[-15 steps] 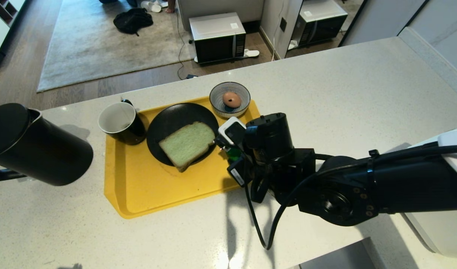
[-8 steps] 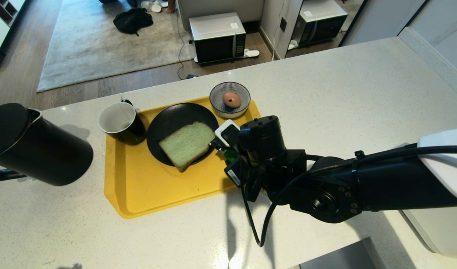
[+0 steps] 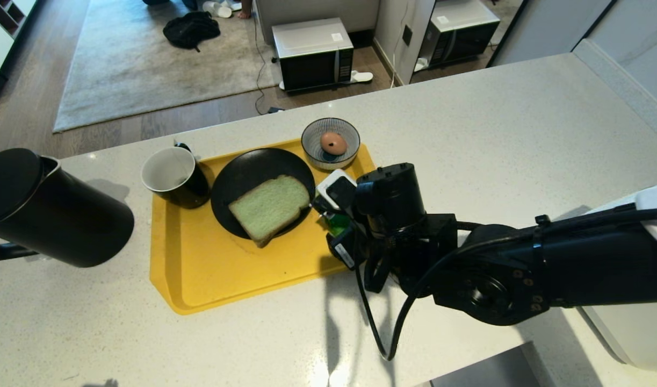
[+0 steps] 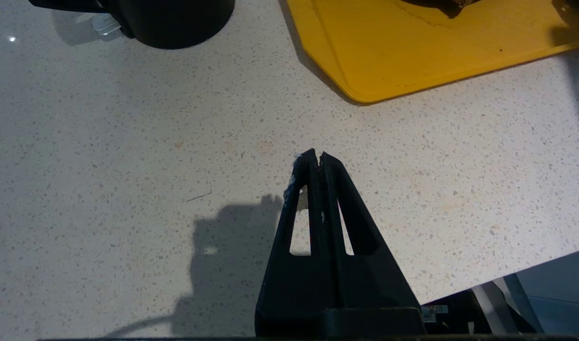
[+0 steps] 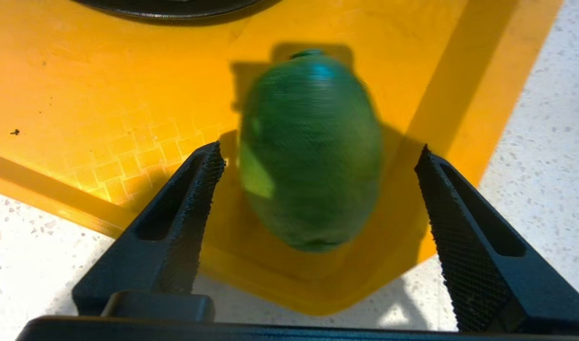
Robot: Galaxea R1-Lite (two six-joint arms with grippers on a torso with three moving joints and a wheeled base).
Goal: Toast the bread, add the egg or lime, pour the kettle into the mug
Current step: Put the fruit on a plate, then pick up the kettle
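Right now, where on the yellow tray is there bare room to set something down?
Free: the tray floor nearer the robot, below the black plate and mug. Crowded: the far strip with the bowl, and the right corner, where the lime lies between the right pincer's open fingers.

The table (image 3: 468,134) is a pale, speckled stone surface. Two items rest directly on it. A yellow tray (image 3: 226,274) sits near its middle, one rounded corner toward the near edge. The kettle (image 3: 49,215), matte black, stands on the table to the left of the tray, close to it but not touching.
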